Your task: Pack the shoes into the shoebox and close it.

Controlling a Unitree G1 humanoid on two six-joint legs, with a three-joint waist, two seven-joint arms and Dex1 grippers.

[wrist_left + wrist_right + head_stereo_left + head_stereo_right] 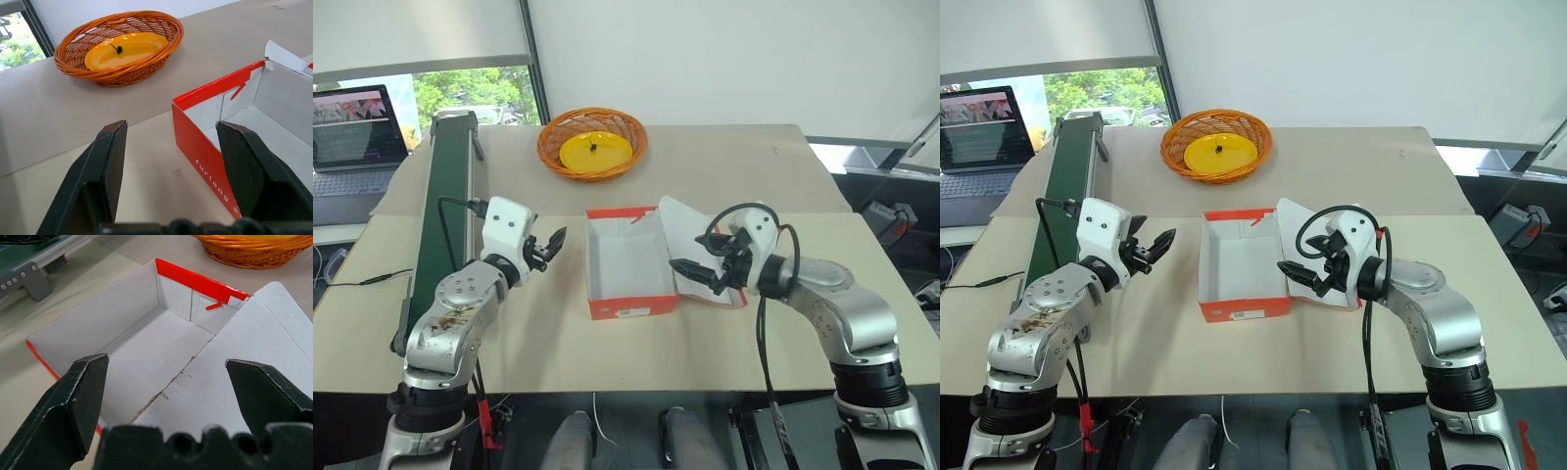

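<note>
The right wrist view looks into the red-orange shoebox (146,347), lid folded back. Left gripper (551,247) and right gripper (697,274) flank it, fingers apart, holding nothing.

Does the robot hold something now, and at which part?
Nothing is held: left gripper and right gripper are open beside the empty shoebox.

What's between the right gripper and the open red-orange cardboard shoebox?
Nothing visible. The right gripper, jaws open, hangs over the white lid flap beside the red-orange cardboard shoebox, whose inside is bare.
</note>
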